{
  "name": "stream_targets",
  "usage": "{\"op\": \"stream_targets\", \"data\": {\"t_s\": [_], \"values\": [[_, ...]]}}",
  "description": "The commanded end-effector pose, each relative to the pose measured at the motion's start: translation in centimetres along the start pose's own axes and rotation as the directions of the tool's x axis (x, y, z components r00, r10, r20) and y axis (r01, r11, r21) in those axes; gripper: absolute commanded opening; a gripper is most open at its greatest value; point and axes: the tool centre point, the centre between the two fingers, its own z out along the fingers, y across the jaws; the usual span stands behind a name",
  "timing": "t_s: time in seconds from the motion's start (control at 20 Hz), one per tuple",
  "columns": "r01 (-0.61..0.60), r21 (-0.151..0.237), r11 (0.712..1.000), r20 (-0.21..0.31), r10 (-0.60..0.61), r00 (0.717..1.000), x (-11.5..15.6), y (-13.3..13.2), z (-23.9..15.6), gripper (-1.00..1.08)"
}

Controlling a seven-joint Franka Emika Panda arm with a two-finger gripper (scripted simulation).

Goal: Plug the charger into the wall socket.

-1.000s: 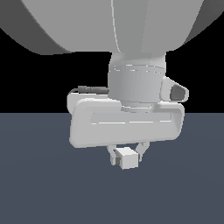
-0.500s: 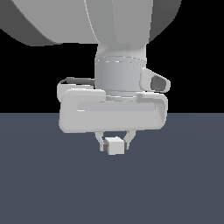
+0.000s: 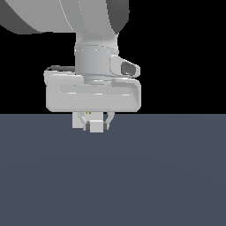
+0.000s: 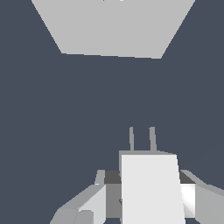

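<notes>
Readable text: none | Labels, brands, numbers, signs: none legible in the exterior view or the wrist view | Surfaces: all plain, unmarked renders

- Hangs with wrist vertical, claw (image 3: 96, 123) pointing straight down, just above the desk (image 3: 132, 176).
- Broad pale hand body level across the exterior view.
- 2 fingers (image 4: 85, 205) clamped on the charger (image 4: 151, 188), 2 prongs facing outward.
</notes>
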Motion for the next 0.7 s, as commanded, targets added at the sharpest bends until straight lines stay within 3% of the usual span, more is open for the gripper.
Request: {"op": "stream_targets", "data": {"t_s": [0.0,0.65], "values": [[-0.018,-0.005,1.0,0.0,0.018,1.0,1.3,-0.8,-0.6,-1.0],[-0.059,-0.017,0.998,0.002,0.059,0.998,4.7,-2.6,-2.0,-1.0]]}}
